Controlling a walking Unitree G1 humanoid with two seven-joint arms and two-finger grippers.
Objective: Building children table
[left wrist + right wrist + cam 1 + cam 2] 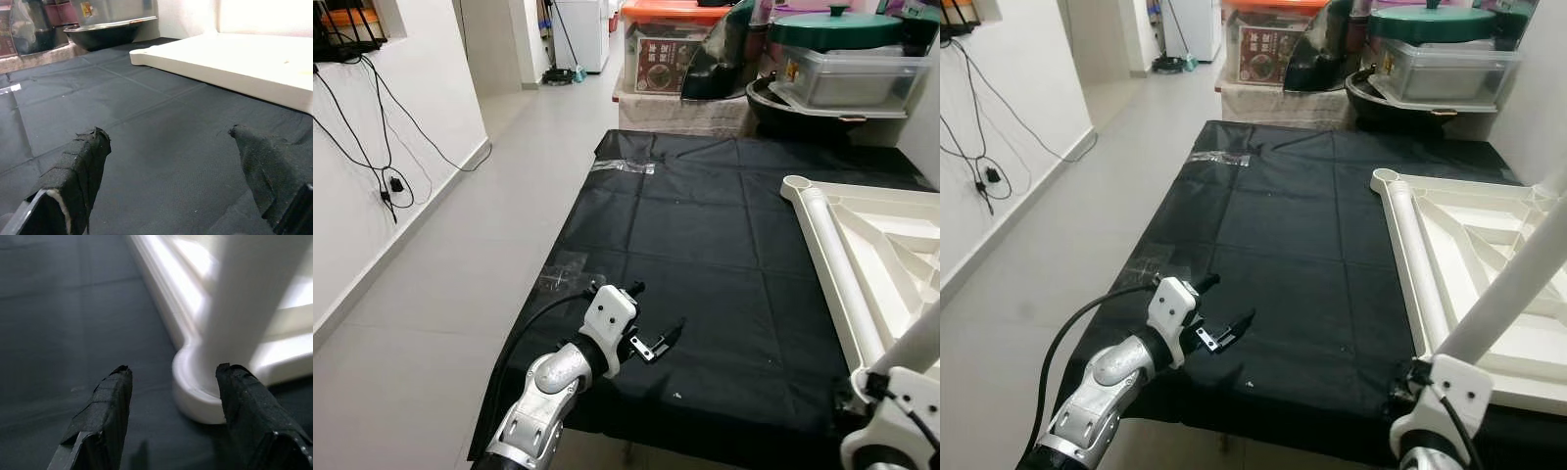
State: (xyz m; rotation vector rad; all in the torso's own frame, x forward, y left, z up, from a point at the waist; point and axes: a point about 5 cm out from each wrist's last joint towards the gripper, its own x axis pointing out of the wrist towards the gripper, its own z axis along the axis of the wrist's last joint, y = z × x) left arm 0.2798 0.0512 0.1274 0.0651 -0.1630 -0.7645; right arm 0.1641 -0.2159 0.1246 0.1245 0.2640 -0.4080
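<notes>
A white plastic table top (886, 245) lies upside down on the right part of a black cloth (705, 245). A white tube-shaped leg (840, 269) lies along its left edge. Another white leg (1508, 289) stands tilted in the near corner socket (195, 396). My right gripper (171, 369) is open just short of that socket, with the leg (244, 298) ahead of one finger. My left gripper (658, 343) hovers low over the cloth's near left part, open and holding nothing; its fingertips (95, 142) are spread wide.
Storage boxes (666, 49), a clear bin with a green lid (847, 59) and a black pan (793, 108) crowd the far end. Strips of clear tape are stuck on the cloth. Tiled floor (460, 255) and a white wall with cables (386, 176) are at left.
</notes>
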